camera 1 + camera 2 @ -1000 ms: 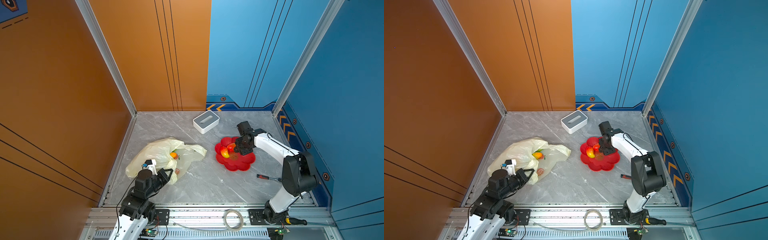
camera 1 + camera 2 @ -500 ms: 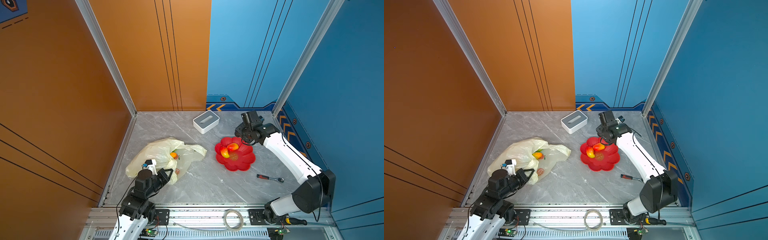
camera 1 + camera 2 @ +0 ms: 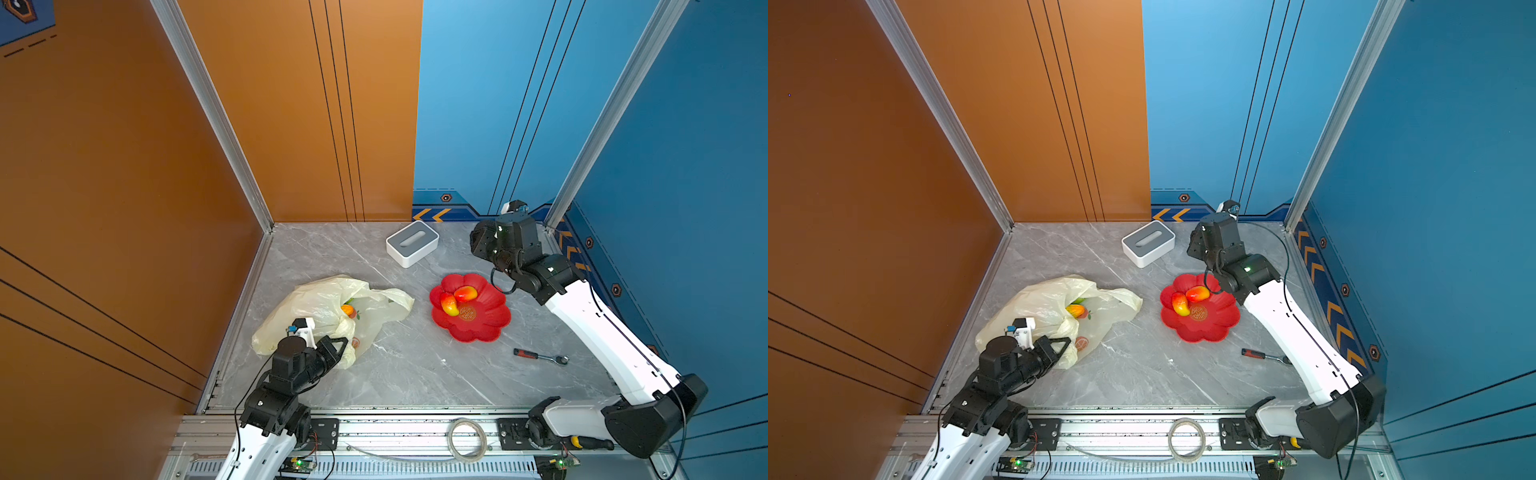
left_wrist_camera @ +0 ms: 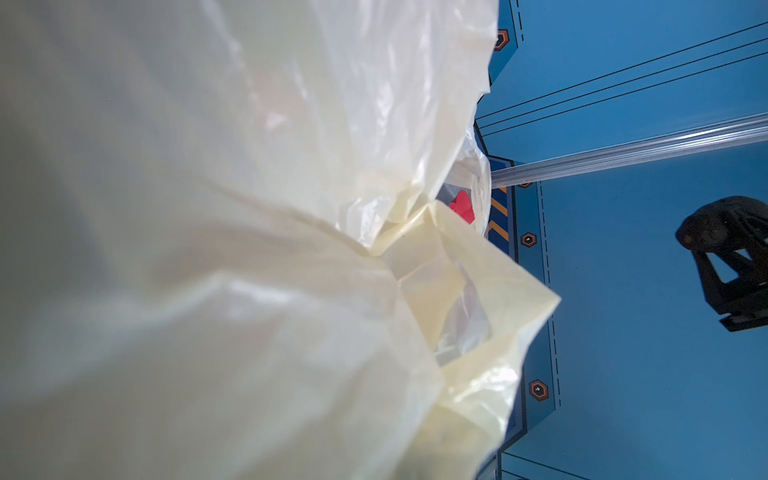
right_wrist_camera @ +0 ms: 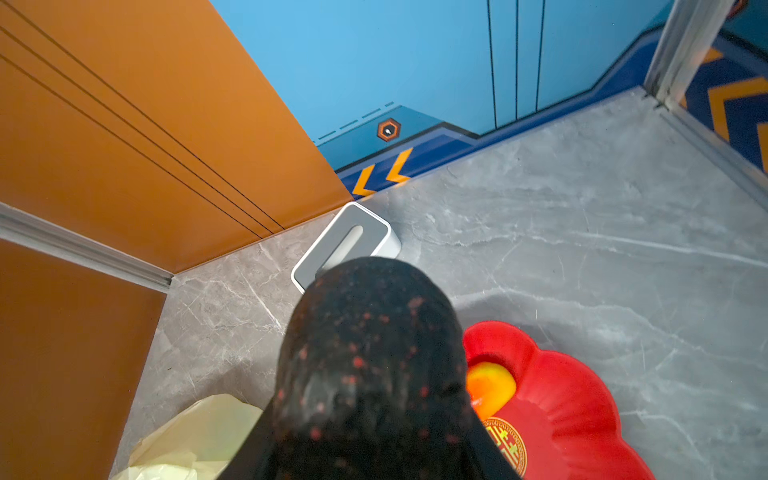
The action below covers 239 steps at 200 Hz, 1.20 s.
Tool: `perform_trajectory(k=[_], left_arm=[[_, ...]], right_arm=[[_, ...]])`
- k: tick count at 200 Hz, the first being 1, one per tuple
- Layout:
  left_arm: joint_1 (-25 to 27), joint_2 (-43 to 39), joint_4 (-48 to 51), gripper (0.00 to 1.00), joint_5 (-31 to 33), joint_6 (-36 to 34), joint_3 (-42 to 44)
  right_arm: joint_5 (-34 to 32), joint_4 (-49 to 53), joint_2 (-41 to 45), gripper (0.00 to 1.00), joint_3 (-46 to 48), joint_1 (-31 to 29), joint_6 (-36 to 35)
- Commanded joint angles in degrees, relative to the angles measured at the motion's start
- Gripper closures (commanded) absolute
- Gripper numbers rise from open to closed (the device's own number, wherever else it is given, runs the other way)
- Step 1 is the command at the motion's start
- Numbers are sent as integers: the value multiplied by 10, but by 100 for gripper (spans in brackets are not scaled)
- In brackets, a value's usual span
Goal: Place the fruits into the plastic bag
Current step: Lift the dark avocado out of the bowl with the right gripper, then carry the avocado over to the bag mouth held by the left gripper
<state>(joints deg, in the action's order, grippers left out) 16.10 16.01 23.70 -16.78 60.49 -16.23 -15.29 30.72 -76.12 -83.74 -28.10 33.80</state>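
The cream-yellow plastic bag (image 3: 320, 303) (image 3: 1042, 305) lies crumpled at the left of the table. My left gripper (image 3: 341, 347) (image 3: 1065, 347) is shut on its near edge, and the bag's film (image 4: 208, 249) fills the left wrist view. An orange-yellow fruit shape (image 3: 348, 310) shows at the bag's mouth. My right gripper (image 3: 478, 246) (image 3: 1195, 246) hangs raised behind the red dish, shut on a dark speckled avocado (image 5: 370, 353). Two red-yellow mangoes (image 3: 465, 293) (image 3: 449, 306) lie on the dish.
A red flower-shaped dish (image 3: 478, 330) (image 5: 582, 415) sits right of the middle. A white-and-grey box (image 3: 412, 243) (image 5: 345, 245) stands at the back. A red-handled tool (image 3: 540, 356) lies near the right arm. Walls close three sides.
My right gripper has lifted off the dish and moved up and back with the dark avocado in it. The left gripper and the bag have stayed put.
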Motion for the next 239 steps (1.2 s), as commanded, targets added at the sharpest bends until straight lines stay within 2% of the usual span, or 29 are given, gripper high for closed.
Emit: perform_trajectory(k=[1, 47, 110, 176, 239], left_arm=[[-7, 4, -14, 100, -11, -7, -2], [-7, 8, -17, 100, -13, -9, -5], [-7, 8, -8, 100, -13, -11, -12], [-7, 8, -6, 100, -11, -10, -14], [-8, 8, 3, 100, -9, -10, -24]], right_arm=[[-2, -51, 23, 73, -28, -14, -116], [49, -106, 33, 73, -43, -56, -214], [120, -160, 30, 72, -39, -133, -287], [157, -154, 12, 72, -39, -202, -317], [176, -110, -45, 71, -42, -269, -336]])
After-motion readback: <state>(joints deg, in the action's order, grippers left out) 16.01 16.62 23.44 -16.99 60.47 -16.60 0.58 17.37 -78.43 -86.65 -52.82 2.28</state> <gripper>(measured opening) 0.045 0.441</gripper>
